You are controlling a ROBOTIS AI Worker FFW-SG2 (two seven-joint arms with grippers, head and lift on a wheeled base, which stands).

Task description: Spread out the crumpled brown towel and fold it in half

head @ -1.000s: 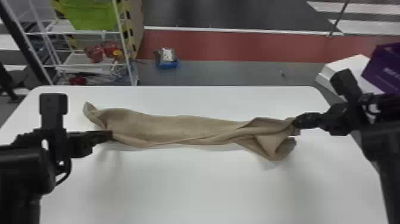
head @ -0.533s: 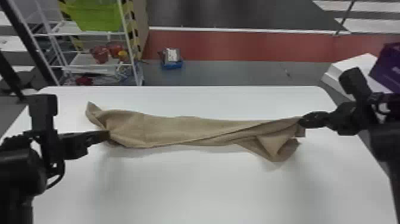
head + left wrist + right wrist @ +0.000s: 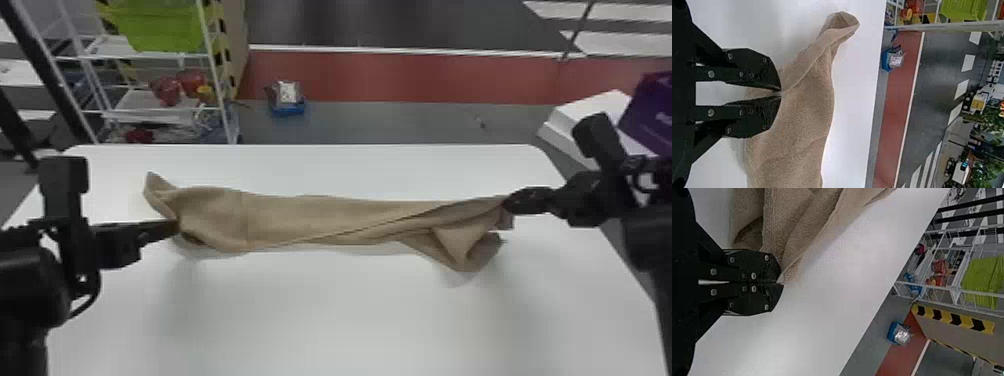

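The white table (image 3: pixel 350 315) is crossed by the brown towel (image 3: pixel 310 220), drawn into a long, rumpled band. Its left end is pinched in the closed fingers of the left gripper (image 3: pixel 781 93); its right end is nipped at the closed tips of the right gripper (image 3: pixel 782 283), though how much cloth is caught there cannot be told well. Spreading is judged to be in hand: tension should be kept even and gentle, lest the right-hand pinch be lost. The drooping flap (image 3: pixel 457 247) should be opened out before any fold, and the upturned corner (image 3: pixel 157 187) flattened last.
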